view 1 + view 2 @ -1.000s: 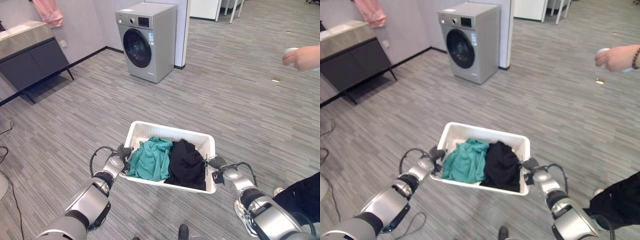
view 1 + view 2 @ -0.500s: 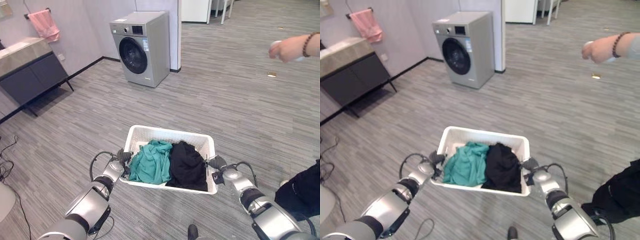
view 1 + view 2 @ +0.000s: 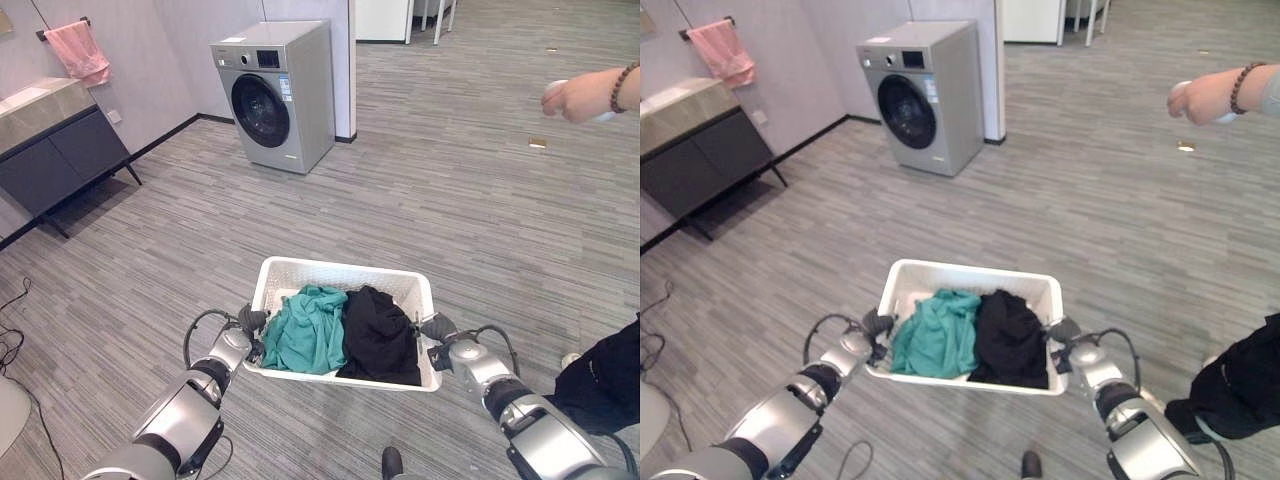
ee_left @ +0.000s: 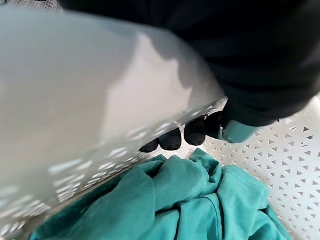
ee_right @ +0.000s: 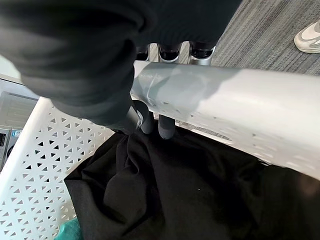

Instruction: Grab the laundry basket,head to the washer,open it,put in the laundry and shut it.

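The left robot hand [image 3: 245, 328] curls its dark-tipped fingers [image 4: 171, 140] over the left rim of the white plastic laundry basket with small triangle holes [image 3: 340, 275] and holds it tight. The right robot hand [image 3: 440, 333] does the same on the right rim, with its fingers [image 5: 165, 126] hooked down inside the basket. Both hands hold the basket up off the grey striped wood floor [image 3: 450, 210]. Inside the basket lie a crumpled teal shirt [image 3: 305, 330] on the left and a bunched black cloth [image 3: 378, 335] on the right, touching each other. Well apart, farther ahead, stands the silver front-loading washer with a dark round door [image 3: 275, 92], and the door is shut. To its left is a dark low cabinet with a pale top [image 3: 55, 150], and a pink towel [image 3: 76, 50] hangs above it. A person's hand [image 3: 580, 95] holding something white shows at the upper right.
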Robot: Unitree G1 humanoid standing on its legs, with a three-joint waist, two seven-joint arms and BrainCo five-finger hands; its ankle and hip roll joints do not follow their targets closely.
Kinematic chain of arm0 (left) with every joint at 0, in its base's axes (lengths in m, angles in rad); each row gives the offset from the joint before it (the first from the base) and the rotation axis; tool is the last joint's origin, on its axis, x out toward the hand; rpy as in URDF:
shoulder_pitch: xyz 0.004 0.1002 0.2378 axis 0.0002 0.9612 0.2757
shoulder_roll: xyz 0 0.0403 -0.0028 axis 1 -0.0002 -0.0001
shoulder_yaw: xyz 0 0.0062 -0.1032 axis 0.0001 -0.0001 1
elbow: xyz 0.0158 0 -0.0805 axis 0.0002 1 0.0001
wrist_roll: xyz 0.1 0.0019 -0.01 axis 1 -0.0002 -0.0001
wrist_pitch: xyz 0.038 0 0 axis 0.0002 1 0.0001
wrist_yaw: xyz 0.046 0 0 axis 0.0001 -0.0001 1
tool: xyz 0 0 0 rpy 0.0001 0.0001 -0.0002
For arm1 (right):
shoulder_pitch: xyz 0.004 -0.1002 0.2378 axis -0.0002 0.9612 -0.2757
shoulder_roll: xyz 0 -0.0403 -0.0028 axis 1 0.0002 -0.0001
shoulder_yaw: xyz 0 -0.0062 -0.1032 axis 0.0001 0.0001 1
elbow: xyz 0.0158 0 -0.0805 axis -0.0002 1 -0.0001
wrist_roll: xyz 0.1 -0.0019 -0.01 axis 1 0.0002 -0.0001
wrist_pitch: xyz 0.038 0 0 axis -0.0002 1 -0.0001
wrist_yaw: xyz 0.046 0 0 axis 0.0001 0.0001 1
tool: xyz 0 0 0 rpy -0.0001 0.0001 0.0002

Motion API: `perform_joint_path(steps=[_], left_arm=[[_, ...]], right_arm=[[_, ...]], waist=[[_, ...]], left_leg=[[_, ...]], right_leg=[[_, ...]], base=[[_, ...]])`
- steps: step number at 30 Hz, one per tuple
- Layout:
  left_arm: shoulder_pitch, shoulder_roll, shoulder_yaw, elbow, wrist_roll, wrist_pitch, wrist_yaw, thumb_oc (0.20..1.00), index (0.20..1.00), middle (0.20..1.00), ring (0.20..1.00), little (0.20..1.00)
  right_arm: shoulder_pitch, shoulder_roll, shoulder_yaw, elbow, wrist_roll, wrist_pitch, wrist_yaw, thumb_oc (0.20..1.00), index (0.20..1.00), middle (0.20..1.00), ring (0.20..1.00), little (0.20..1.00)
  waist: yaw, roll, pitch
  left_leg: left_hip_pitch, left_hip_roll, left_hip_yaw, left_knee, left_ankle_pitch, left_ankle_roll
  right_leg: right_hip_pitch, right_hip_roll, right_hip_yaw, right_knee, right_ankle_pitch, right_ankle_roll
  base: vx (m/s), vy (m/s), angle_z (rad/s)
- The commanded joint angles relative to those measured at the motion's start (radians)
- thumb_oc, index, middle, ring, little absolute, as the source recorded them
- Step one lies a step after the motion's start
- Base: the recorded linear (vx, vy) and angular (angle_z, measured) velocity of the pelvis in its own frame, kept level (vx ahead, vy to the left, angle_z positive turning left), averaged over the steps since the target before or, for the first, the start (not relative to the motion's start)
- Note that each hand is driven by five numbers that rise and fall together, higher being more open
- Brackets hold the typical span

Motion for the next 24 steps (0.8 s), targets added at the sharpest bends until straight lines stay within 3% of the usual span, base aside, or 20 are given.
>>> perform_joint_path(steps=[1,24], left_arm=[[-0.102,-0.023,-0.034,0.037,0.034,-0.078,0.002,0.2,0.2,0.2,0.2,0.2],[-0.1,-0.021,-0.03,0.041,0.036,-0.074,-0.001,0.2,0.2,0.2,0.2,0.2]], right_arm=[[-0.07,0.106,-0.017,-0.049,-0.01,-0.08,0.043,0.2,0.2,0.2,0.2,0.2],[-0.07,0.109,-0.01,-0.047,-0.022,-0.08,0.039,0.2,0.2,0.2,0.2,0.2]], waist=[[-0.007,-0.088,-0.072],[-0.004,-0.089,-0.075]], left_leg=[[-0.033,-0.01,-0.035,0.002,-0.004,0.008],[-0.03,-0.004,-0.043,0.002,-0.006,0.006]], right_leg=[[0.072,-0.103,0.013,0.034,-0.115,0.096],[0.09,-0.1,0.002,0.024,-0.121,0.093]], base=[[0.0,0.0,0.0],[0.0,0.0,0.0]])
